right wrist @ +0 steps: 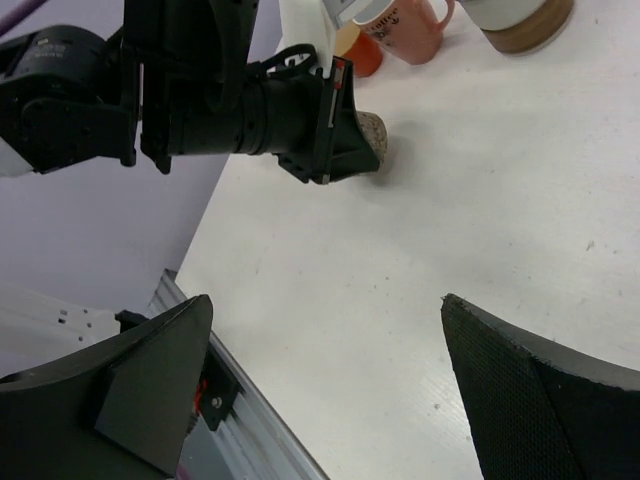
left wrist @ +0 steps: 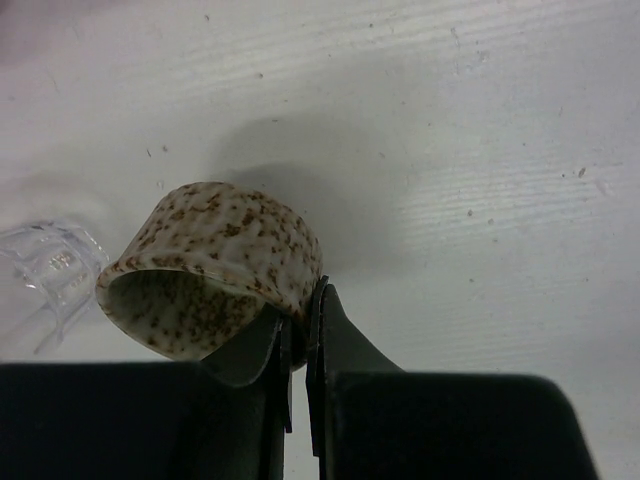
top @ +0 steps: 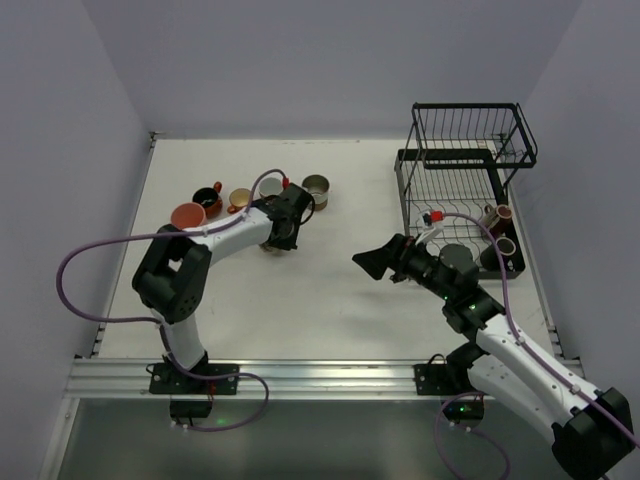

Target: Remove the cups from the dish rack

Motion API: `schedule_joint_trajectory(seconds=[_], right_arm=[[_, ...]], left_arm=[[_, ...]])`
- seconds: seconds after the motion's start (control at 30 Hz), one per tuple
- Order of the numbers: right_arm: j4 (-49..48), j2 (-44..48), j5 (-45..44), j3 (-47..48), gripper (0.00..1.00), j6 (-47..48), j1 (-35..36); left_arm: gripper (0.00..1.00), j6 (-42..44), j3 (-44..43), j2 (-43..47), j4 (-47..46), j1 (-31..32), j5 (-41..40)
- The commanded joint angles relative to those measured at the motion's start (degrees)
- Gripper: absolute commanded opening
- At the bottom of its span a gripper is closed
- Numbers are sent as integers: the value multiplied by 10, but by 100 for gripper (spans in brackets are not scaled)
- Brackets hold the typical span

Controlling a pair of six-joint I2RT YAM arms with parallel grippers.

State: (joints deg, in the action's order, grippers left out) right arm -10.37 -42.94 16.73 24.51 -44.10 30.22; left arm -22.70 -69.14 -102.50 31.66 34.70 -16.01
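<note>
Left fingers (left wrist: 352, 352) pinch speckled cup (left wrist: 215, 262) by its wall.

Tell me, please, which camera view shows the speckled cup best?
The left wrist view: the speckled cup is close, its wall pinched between the left fingers. The right wrist view shows a sliver behind them; the top external view almost hides it.

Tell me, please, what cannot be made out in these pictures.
- Top view: the speckled cup is mostly hidden under the left gripper.
- Top view: the cups in the dish rack are small, behind wires; count unclear.
- Right wrist view: the pink mug is cut by the top edge.
- Left wrist view: a clear object, cut by the left edge, unidentifiable.
</note>
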Motion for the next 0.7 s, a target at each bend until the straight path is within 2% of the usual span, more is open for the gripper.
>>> schedule_joint_trajectory(seconds=[0.0,0.17,0.23,0.3,0.43,0.67], right_arm=[[15,9,-19,-3,99,30,1],[18,7,-27,-3,99,41,2],[21,6,-31,-1,99,45,1],[24,7,-38,0,99,48,1],[28,11,-49,2,99,54,2],[56,24,-77,11,99,63,2]], left_arm=[[0,40,-56,-26,49,-10,-36],[2,52,-78,-53,66,-37,-9],[11,57,-84,-61,74,-48,4],[16,64,-98,-71,90,-52,-6],[40,71,-112,-76,103,-52,-15],[55,72,-105,-52,93,-51,6]])
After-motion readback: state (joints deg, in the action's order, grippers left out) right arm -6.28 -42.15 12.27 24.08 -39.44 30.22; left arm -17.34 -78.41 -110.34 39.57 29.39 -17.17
